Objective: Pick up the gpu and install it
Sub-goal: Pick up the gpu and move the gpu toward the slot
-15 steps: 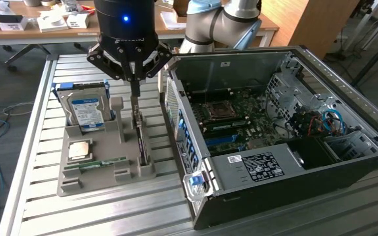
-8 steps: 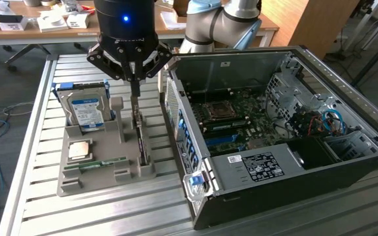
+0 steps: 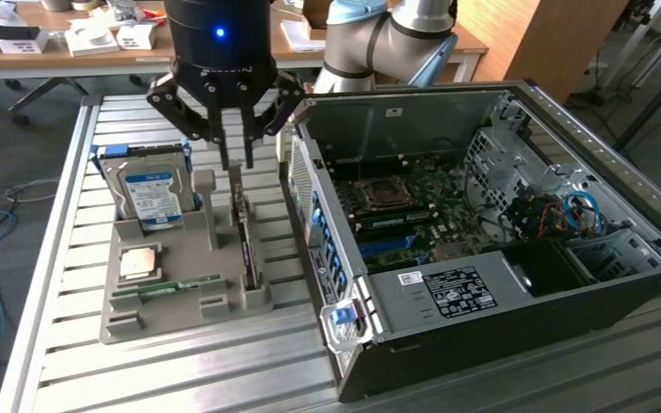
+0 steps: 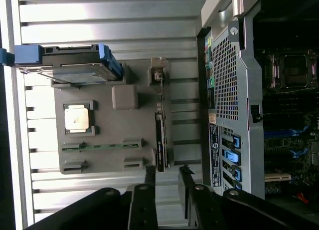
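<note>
Wrist view shows jaws apart; exterior view shows them just above the gpu (image 3: 245, 237).

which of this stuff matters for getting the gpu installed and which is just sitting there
For the job:
- gpu, on edge in the grey holder
- gripper, open, just above the gpu
- open computer case

Just lying about:
- hard drive
- cpu
- memory stick
All three sit in the same holder.

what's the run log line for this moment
end effector: open, empty, above gpu | gpu: edge-on in grey tray slot, not picked yet | pc case: side open
</note>
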Robot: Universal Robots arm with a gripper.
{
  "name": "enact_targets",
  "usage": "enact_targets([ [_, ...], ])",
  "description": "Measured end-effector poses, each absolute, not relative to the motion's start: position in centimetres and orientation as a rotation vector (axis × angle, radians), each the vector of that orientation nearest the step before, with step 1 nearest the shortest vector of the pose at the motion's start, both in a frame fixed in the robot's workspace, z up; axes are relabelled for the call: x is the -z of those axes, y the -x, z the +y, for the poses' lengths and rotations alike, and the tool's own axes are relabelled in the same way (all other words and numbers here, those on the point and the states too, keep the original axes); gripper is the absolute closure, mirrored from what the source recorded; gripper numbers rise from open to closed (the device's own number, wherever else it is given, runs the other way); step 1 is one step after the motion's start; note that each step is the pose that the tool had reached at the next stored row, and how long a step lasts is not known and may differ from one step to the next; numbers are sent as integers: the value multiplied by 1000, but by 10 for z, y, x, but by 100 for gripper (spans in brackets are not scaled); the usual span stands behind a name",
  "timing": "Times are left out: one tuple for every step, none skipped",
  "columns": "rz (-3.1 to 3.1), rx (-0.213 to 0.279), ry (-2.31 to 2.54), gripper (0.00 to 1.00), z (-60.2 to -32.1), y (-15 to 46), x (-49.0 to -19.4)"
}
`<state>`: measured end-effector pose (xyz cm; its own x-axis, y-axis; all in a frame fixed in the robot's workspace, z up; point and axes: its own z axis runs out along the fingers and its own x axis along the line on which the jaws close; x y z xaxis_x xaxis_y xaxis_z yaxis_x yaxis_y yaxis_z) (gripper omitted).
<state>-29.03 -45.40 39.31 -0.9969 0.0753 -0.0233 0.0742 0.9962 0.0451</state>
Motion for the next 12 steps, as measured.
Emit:
enact_targets([
  [3114,-69,-117,71,-454,290,-393],
  [3114,-69,-117,65,-454,290,-393],
  [3114,-69,-117,59,-454,290,-393],
  [3114,-69,-117,53,-454,290,-393],
  [3114,-69,-117,53,-454,290,-393],
  [3114,-69,-117,47,-454,290,-393],
  [3114,-69,-117,47,-454,290,-393],
  [3114,-69,-117,47,-454,290,-393],
  [3114,-69,-117,47,-454,290,-393],
  [3114,-69,-117,47,-454,290,-393],
  [3114,-69,-117,47,-454,290,-393],
  [3114,-69,-117,47,-454,290,-393],
])
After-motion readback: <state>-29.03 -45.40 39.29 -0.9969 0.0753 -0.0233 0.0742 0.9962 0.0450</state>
